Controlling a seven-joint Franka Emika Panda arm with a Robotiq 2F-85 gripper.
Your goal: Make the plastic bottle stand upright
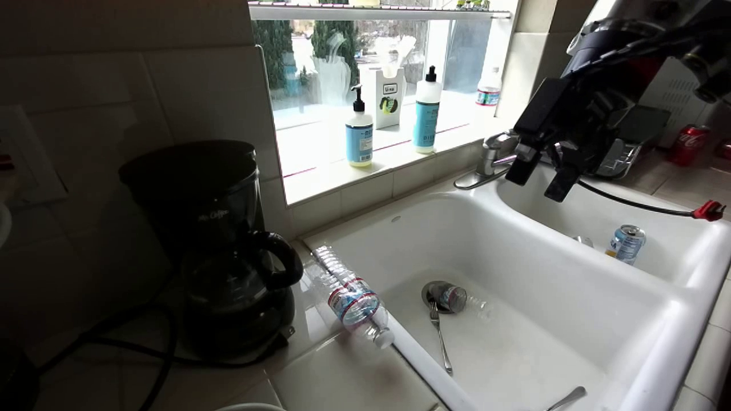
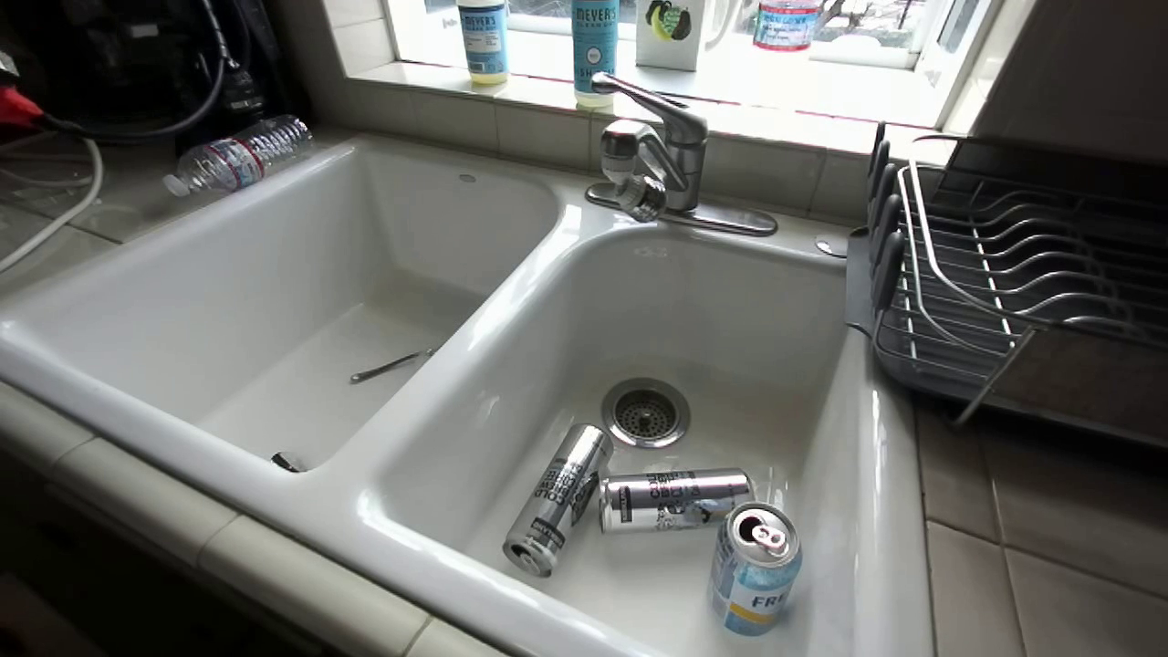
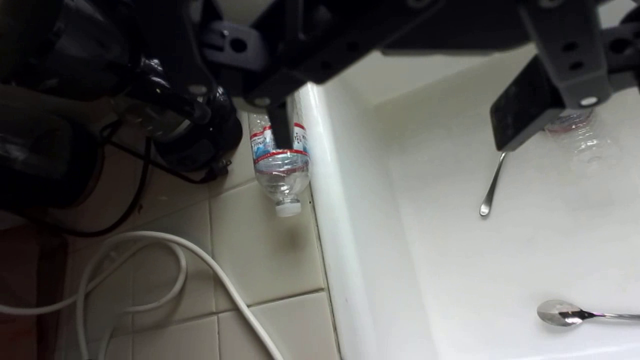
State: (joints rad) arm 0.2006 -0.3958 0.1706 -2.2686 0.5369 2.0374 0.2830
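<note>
Two wide-spread fingers [image 3: 527, 106], plus a plastic bottle [image 1: 354, 299] on its side along the edge of the worktop [image 3: 270, 250] by the sink [image 3: 337, 210].

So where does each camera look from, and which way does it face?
An exterior view: above the counter near the coffee maker, looking across the sink toward the window; arm and end effector show.
An exterior view: above the sink's front, facing the faucet over the cans; no robot discernible.
Wrist view: on the arm, looking down at counter and sink; fingers at top.
Both exterior views share the plastic bottle, lying beside the sink.
</note>
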